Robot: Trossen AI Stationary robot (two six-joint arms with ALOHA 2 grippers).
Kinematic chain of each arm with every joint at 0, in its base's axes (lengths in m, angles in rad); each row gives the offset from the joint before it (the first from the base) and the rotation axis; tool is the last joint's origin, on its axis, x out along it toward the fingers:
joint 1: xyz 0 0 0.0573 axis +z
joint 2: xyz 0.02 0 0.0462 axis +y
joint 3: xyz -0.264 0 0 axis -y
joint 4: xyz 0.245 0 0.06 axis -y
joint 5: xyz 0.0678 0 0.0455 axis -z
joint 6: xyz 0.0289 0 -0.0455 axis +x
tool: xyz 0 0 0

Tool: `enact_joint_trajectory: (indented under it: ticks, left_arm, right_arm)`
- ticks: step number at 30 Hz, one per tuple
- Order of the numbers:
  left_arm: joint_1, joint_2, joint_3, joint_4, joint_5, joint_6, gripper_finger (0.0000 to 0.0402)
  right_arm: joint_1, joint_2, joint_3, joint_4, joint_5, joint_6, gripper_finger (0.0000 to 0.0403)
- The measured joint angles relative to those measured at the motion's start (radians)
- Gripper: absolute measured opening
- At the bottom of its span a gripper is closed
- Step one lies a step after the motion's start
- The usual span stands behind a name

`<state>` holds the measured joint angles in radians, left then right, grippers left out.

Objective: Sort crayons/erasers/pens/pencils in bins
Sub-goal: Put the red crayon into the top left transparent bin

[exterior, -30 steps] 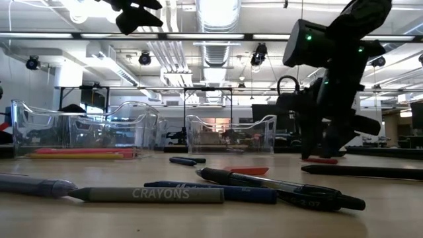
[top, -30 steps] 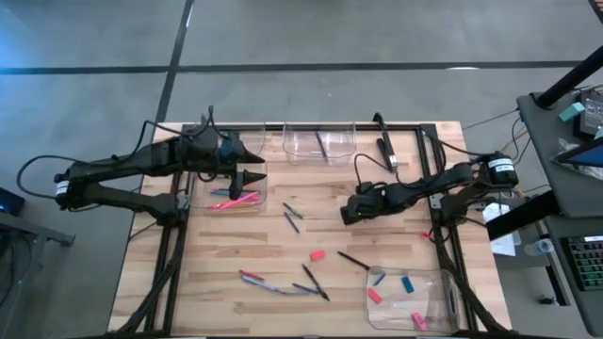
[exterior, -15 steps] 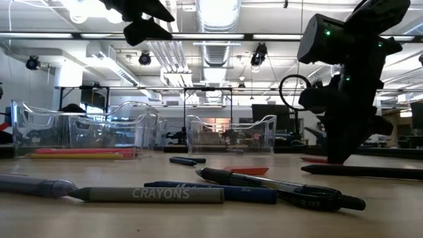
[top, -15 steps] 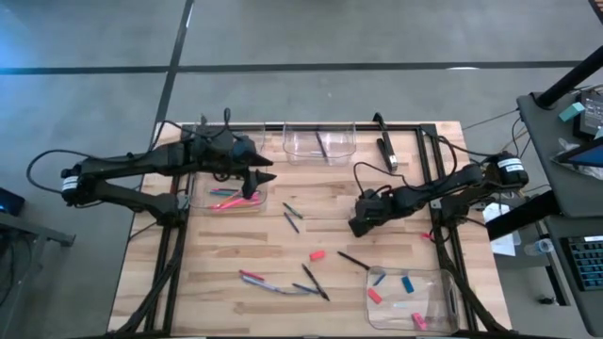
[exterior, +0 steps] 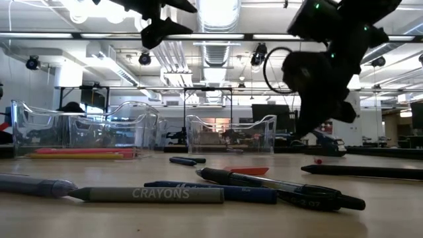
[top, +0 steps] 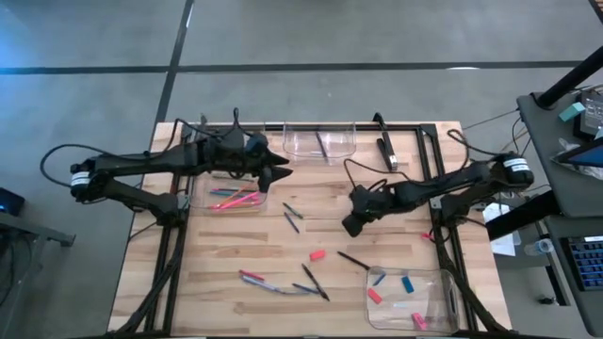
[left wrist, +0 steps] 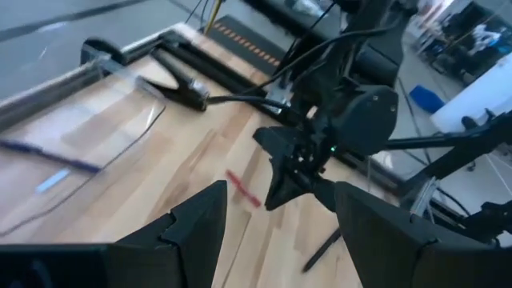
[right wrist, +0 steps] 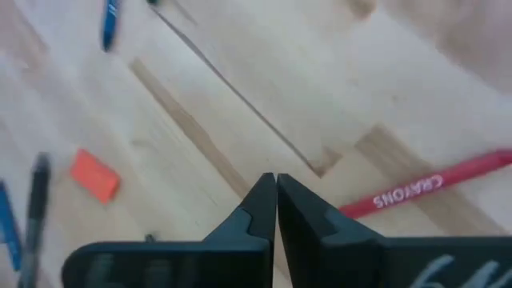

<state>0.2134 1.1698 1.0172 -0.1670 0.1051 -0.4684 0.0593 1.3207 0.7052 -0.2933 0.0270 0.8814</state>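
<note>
The right pincer (right wrist: 276, 186) is clenched on nothing above the surface (top: 396, 202), the red crayon (right wrist: 432, 190) lying loose just beside it, so another grab risks missing, while the left pincer (left wrist: 276, 216) hangs released.

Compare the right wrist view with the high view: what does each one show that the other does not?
Only the right wrist view shows the word CRAYONS on the red crayon lying beside the shut right gripper, which holds nothing. Only the high view shows the bins: one with erasers, one with pink sticks, and the left gripper above the table. Both show the red-orange eraser on the wood.
</note>
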Motion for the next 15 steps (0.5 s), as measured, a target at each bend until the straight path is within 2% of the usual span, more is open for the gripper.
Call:
enact_joint_trajectory:
  ticks: [9, 15]
  left_arm:
    - [0.0, -0.029, 0.019, 0.004, 0.006, 0.058, 0.0216]
    - [0.0, -0.046, 0.013, 0.0, 0.05, 0.065, 0.0216]
  right_arm:
    - [-0.056, -0.175, 0.003, 0.095, 0.095, -0.017, 0.0008]
    - [-0.074, -0.198, 0.003, 0.087, 0.18, 0.106, 0.0009]
